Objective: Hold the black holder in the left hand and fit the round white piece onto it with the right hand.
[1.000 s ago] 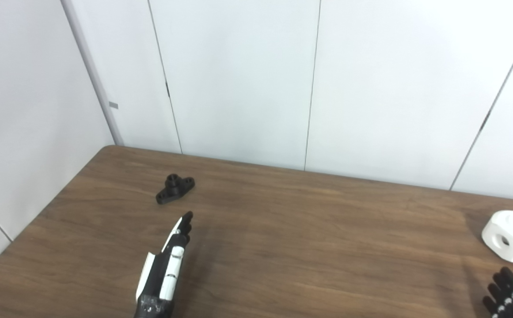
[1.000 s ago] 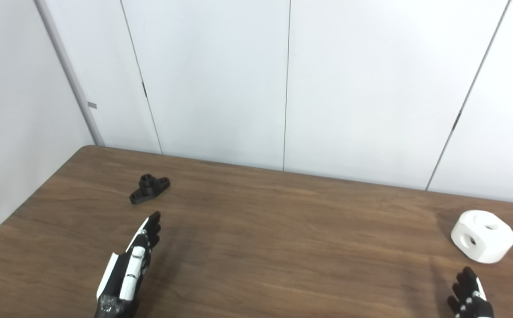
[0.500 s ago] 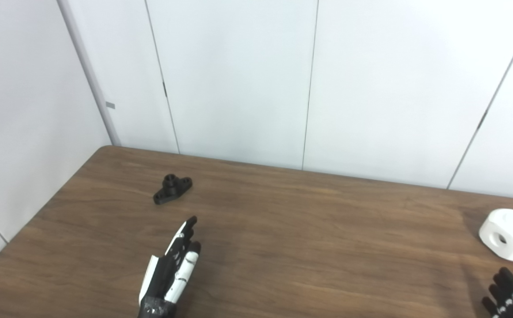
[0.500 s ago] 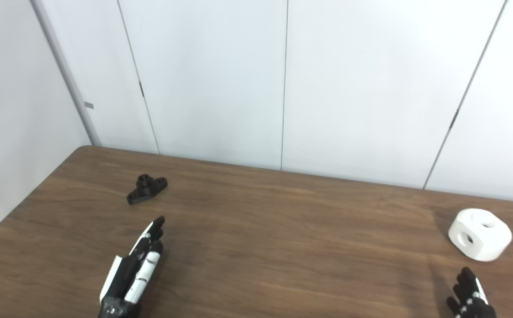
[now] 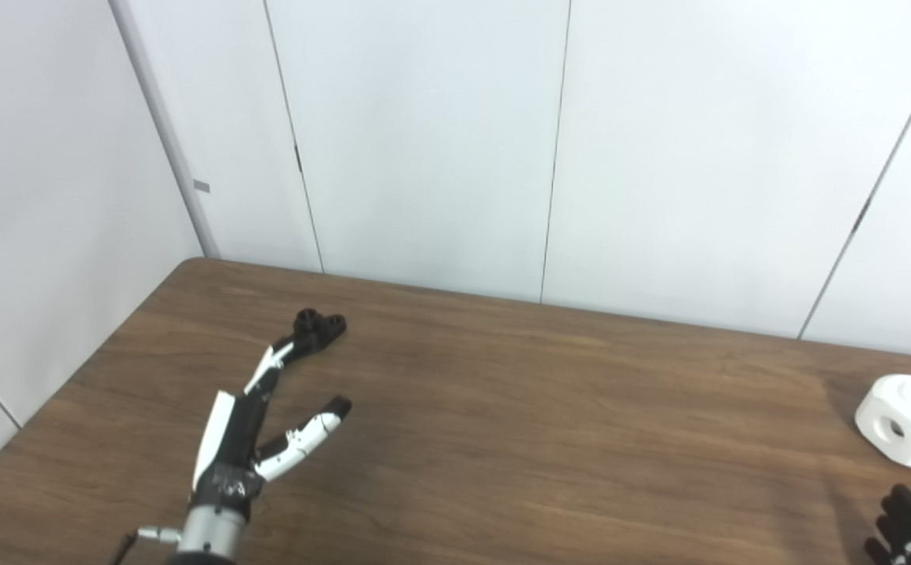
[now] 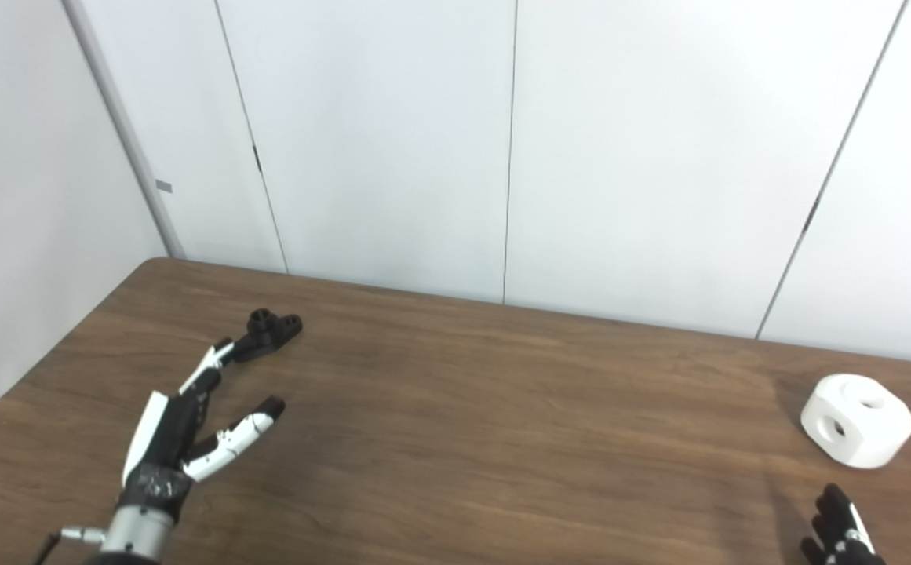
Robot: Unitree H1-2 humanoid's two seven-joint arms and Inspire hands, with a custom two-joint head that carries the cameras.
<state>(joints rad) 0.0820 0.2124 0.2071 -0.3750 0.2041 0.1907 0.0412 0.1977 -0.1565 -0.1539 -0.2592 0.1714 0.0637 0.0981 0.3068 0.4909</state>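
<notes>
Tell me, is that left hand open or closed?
Open: the left hand has its thumb spread wide from its fingers, reaching toward the black holder and holding nothing.

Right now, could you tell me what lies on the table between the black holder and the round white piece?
Nothing: only bare wooden table lies between the black holder and the round white piece, seen in both eye views.

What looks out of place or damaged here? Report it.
Nothing stands out. The black holder lies intact beyond the open left robot hand; the round white piece sits whole, far right on the table.
</notes>
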